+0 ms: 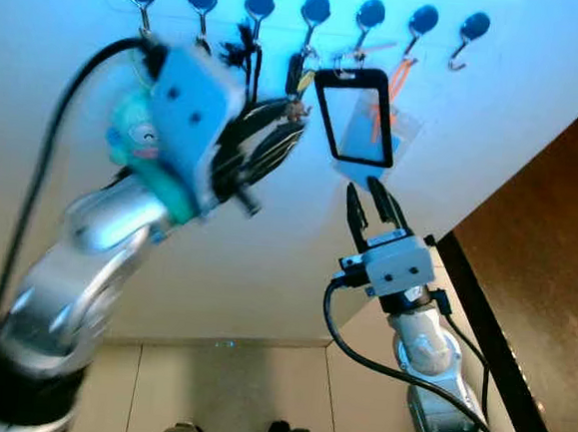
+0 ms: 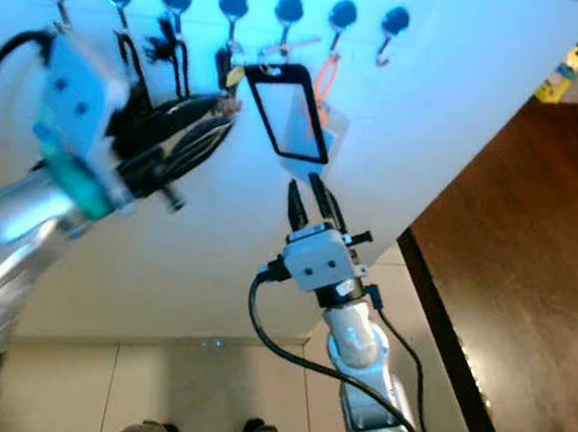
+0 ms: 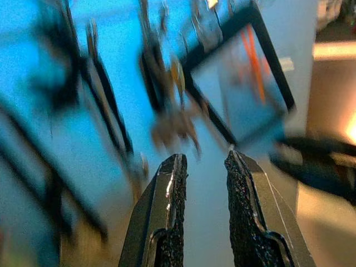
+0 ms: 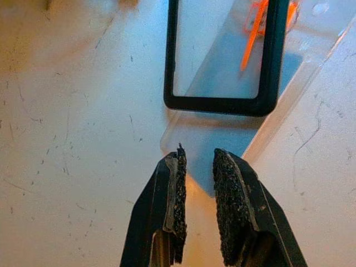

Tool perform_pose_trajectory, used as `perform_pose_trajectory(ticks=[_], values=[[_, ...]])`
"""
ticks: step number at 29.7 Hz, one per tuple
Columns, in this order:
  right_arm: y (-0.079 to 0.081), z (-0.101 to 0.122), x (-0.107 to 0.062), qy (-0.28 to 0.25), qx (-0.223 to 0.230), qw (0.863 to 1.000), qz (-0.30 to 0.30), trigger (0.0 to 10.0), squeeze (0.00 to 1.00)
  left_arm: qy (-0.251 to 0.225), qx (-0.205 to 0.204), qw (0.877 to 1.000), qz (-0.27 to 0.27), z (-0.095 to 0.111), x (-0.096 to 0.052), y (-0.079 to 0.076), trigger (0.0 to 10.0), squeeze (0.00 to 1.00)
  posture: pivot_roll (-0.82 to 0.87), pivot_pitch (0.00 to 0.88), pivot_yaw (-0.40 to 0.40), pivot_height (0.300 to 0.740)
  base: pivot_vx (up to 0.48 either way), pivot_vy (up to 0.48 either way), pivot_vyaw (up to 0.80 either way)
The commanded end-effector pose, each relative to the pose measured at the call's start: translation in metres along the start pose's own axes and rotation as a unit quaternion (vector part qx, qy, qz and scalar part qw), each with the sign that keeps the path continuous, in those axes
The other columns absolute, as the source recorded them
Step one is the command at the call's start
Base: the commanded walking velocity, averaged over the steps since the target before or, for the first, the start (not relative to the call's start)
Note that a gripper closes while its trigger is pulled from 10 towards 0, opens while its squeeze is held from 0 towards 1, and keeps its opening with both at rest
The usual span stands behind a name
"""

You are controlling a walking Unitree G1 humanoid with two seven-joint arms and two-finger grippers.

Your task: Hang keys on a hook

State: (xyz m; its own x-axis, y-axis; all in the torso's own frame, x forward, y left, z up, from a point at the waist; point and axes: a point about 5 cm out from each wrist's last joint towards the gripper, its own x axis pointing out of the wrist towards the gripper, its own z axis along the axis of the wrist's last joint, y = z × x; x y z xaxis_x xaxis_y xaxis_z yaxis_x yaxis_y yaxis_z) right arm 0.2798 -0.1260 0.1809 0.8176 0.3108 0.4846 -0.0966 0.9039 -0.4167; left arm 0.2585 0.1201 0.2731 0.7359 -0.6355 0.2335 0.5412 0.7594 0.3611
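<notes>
The left gripper (image 3: pixel 203 172) is up high by the wall, and its 2 black fingers (image 3: pixel 169 192) have a small gap between them with nothing inside, so it is let go and empty. Just past its tips, a small brown animal charm hangs down, blurry, from a hook (image 1: pixel 312 23) in the row of hooks (image 1: pixel 305 12) on the white wall (image 1: pixel 265 264). From the head, the charm dangles next to a black badge frame (image 1: pixel 352 116), which hangs from the next hook along with an orange strap (image 1: pixel 383 108) behind it. More dark things hang on the hooks to the left, but they are too fuzzy to name. The left arm (image 1: pixel 96 251) looks smeared, so it may be moving. The right gripper (image 4: pixel 197 167) points up at the wall just under the badge frame, near a clear card sleeve (image 4: pixel 222 139). Its 2 fingers are a little apart too and hold nothing. It looks like the hanging step is not done yet, since the left gripper is still empty and on its way to the keys. I can't see if the key ring sits all the way on the hook. The next move should be a slow move of the left arm, left and in to the things on the left hooks, so the fingers don't bump the keys off or snag the badge.
</notes>
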Motion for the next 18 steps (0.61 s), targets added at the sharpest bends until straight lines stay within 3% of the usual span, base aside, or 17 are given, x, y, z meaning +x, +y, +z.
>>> perform_pose_trajectory(ticks=[1,3,5,6,7,8,10,14,16,17,18], values=[[-0.008,-0.002,-0.007,0.023,0.030,0.999,-0.017,10.0,0.00,0.008,-0.006,1.000,-0.003,0.001,-0.011,-0.005,10.0,0.00,0.09,0.089,0.011,0.740,0.000,0.000,0.00],[-0.011,-0.002,-0.010,0.029,0.042,0.998,-0.022,10.0,0.00,0.014,-0.012,1.000,0.003,0.000,-0.015,-0.005,10.0,0.00,0.09,0.089,0.011,0.740,0.000,0.000,0.00],[-0.014,-0.001,-0.018,0.045,0.058,0.997,-0.024,10.0,0.00,0.037,-0.025,0.997,0.055,-0.010,-0.021,-0.003,10.0,0.00,0.07,0.090,0.020,0.740,0.000,0.000,0.00],[-0.014,-0.001,-0.018,0.045,0.058,0.997,-0.024,10.0,0.00,0.037,-0.025,0.997,0.055,-0.010,-0.021,-0.003,10.0,0.00,0.07,0.090,0.020,0.740,0.000,0.000,0.00],[-0.012,-0.002,-0.026,0.061,0.074,0.995,-0.014,10.0,0.00,0.061,-0.021,0.991,0.119,-0.020,-0.023,0.003,10.0,0.00,0.07,0.090,0.021,0.740,0.000,0.000,0.00],[-0.012,-0.002,-0.026,0.061,0.074,0.995,-0.014,10.0,0.00,0.061,-0.021,0.991,0.119,-0.020,-0.023,0.003,10.0,0.00,0.07,0.090,0.021,0.740,0.000,0.000,0.00],[-0.008,-0.004,-0.033,0.076,0.087,0.993,0.006,10.0,0.00,0.083,0.013,0.984,0.155,-0.026,-0.025,0.006,10.0,0.00,0.07,0.087,0.021,0.740,0.000,0.000,0.00],[-0.007,-0.006,-0.037,0.087,0.094,0.992,0.009,10.0,0.00,0.093,0.036,0.980,0.171,-0.029,-0.026,0.008,10.0,0.00,0.07,0.087,0.018,0.740,0.000,0.000,0.00],[-0.013,-0.012,-0.042,0.109,0.105,0.988,-0.001,10.0,0.00,0.129,0.065,0.965,0.221,-0.040,-0.034,0.016,10.0,0.00,0.07,0.087,0.009,0.740,0.000,0.000,0.00],[-0.013,-0.012,-0.042,0.109,0.105,0.988,-0.001,10.0,0.00,0.129,0.065,0.965,0.221,-0.040,-0.034,0.016,10.0,0.00,0.07,0.087,0.009,0.740,0.000,0.000,0.00],[-0.020,-0.015,-0.043,0.118,0.098,0.988,-0.015,10.0,0.00,0.151,0.067,0.953,0.252,-0.048,-0.042,0.020,10.0,0.00,0.07,0.090,0.007,0.740,0.000,0.000,0.00]])
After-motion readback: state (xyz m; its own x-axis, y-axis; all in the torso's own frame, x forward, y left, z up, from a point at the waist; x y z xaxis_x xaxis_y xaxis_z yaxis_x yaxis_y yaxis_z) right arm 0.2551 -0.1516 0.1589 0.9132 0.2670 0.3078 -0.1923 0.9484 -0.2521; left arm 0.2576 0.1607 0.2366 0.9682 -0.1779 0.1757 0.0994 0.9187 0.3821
